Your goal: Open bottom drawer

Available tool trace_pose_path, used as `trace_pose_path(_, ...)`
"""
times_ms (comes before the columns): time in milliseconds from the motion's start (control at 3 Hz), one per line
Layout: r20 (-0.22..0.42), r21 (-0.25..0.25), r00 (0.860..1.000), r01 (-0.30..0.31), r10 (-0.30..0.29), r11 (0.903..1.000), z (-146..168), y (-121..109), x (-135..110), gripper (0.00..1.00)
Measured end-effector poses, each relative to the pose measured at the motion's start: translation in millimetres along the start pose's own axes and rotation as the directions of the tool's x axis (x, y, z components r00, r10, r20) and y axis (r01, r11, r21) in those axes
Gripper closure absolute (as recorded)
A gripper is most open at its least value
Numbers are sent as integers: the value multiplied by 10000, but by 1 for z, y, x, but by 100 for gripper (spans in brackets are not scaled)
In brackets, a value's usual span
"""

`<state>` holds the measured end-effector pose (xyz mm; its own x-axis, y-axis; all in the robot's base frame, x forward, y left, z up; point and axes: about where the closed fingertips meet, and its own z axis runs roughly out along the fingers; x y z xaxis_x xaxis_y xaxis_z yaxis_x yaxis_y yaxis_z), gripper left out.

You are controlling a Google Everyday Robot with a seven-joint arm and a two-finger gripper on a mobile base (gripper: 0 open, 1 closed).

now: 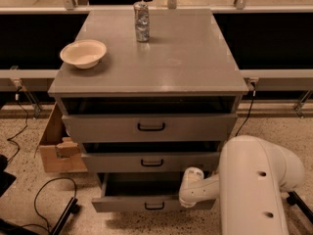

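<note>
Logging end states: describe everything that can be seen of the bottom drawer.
The bottom drawer is grey, with a narrow, shallow front and a small black loop handle at its middle. It sits pulled partway out and level, its plain grey inside showing. The arm's pincer is at its right end, above the front edge; whether it touches is unclear.

Bottom drawer [128, 204] open, hand [191, 180] at right

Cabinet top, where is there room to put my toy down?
The cabinet top is bare across its front and right half, right of the bowl and in front of the can. Crowded: the right end of the bottom drawer, where the end effector sits.
</note>
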<state>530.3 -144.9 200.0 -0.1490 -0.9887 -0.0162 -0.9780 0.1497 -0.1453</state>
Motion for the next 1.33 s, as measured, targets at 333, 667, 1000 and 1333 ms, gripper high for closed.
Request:
trace_pose_path(333,0,0,10000,0,0,10000,0,0,0,100)
trace_pose_path(667,-14,87,9993,-363,363,9993,-2,15,7,100)
trace_pose_path(1000,-23,141,9983,-589,590,9982,-3,25,12,100)
trace_pose_path(1333,-23,141,9983,-589,590,9982,-3,25,12,100)
